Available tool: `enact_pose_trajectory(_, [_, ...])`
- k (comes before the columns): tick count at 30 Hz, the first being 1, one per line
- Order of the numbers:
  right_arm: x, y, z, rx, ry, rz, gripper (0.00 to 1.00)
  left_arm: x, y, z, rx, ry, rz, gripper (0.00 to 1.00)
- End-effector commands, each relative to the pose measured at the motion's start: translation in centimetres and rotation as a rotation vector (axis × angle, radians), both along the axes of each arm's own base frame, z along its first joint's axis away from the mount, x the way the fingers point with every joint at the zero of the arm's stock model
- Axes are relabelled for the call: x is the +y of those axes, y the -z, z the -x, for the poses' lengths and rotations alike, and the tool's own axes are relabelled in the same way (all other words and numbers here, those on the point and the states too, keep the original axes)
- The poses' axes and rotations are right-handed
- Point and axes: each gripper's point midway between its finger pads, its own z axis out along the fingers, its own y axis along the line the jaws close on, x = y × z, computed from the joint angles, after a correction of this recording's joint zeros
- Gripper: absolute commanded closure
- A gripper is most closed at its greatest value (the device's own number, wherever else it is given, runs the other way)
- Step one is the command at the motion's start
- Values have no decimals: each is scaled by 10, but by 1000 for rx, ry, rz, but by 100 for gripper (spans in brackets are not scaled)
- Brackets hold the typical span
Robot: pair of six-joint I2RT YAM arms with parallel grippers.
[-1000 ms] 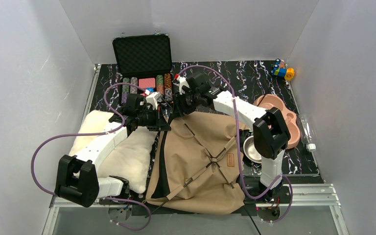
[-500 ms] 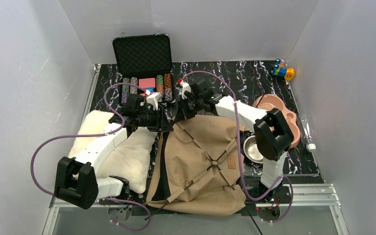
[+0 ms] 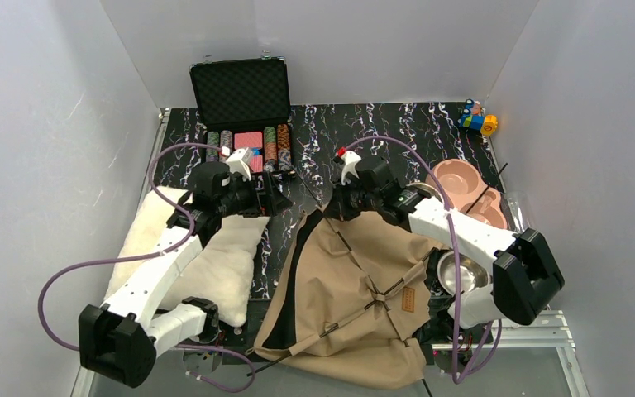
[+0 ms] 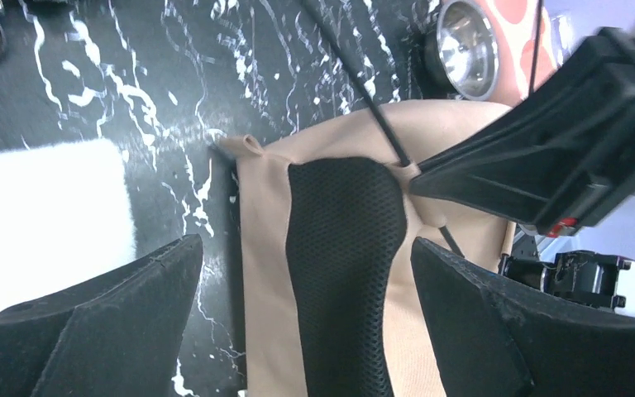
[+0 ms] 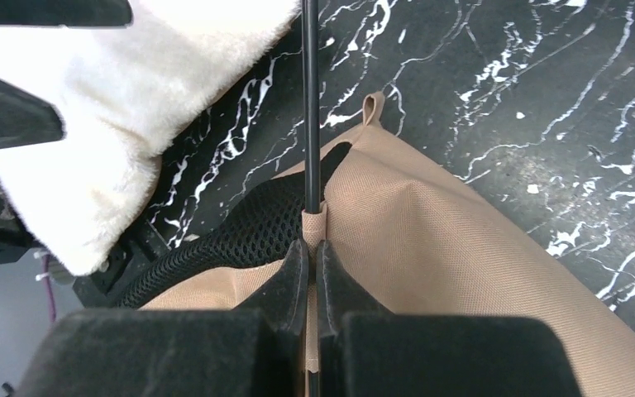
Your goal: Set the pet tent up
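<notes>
Black, white-veined table (image 3: 430, 124) enclosed by plain grey walls, seen from above and from both wrists. The pet tent (image 3: 339, 306) lies collapsed on the middle of the table and reaches to the near edge between the two arm bases. Its tan canvas is slack and creased, and thin poles cross at a hub on its upper face.

Right gripper (image 5: 310, 248): clenched on the tent's far corner, its fingers pinching the fabric sleeve where a black pole (image 5: 310, 99) emerges and runs toward the far edge.

Left gripper (image 4: 304, 246): released, jaws spread wide and holding nothing, hovering just above the same corner over a black mesh panel (image 4: 339, 248).

A cream cushion (image 3: 207, 265) lies along the left edge beside the tent. An open case (image 3: 244, 107) stands at the far left, a pink feeder (image 3: 463, 178) at the right edge, and a steel bowl (image 3: 455, 273) touches the tent's right side.

Progress, as judged: early. The canvas is spread out and a pole sits in its sleeve, but no part of the frame stands upright. Tensioning the poles, raising the tent and turning its doorway outward all appear to remain; neither the doorway nor the pom-pom can be made out here.
</notes>
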Motion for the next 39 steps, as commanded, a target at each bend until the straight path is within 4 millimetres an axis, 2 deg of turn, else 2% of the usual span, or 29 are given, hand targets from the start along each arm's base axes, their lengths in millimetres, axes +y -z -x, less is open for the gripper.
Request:
enact_pose_trajectory(1, [-18,15,15,26,39,47,99,-7,15,-3,100,-30,60,2])
enact_pose_trajectory(4, [-28,22,22,46,61,75,97,-4,11,-4,104,-24,22,2])
enact_pose_trajectory(8, [-38,15,22,21,77,108,60,19,4,-13,40,-67,-134,2])
enact_pose_trajectory(11, [-35,-8,11,-40,70,113,45,26,-2,-17,-3,-83,-173,2])
enact_pose_trajectory(12, [-32,-18,2,-73,72,123,42,23,1,-15,20,-86,-141,2])
enact_pose_trajectory(14, [-18,-38,-20,-142,58,133,41,13,22,-8,102,-113,-47,2])
enact_pose_trajectory(16, [-1,-45,-37,-178,39,122,40,12,39,-4,142,-145,-3,2])
enact_pose_trajectory(18, [9,-45,-47,-191,22,120,40,11,46,-3,160,-150,11,2])
enact_pose_trajectory(21, [23,-40,-59,-188,3,138,40,10,57,0,188,-154,14,2])
enact_pose_trajectory(26, [39,-21,-78,-173,-1,176,41,9,66,3,213,-148,17,2])
enact_pose_trajectory(30, [48,-4,-81,-137,-32,190,48,5,77,4,235,-142,31,3])
enact_pose_trajectory(32, [51,-1,-80,-123,-37,182,64,2,84,4,250,-135,36,4])
enact_pose_trajectory(35, [46,-4,-75,-116,-18,172,98,-5,94,2,274,-119,36,6])
enact_pose_trajectory(38, [36,-10,-65,-133,0,142,99,-16,101,1,288,-93,51,7])
enact_pose_trajectory(39, [31,-6,-59,-125,3,139,99,-21,101,0,283,-84,57,7])
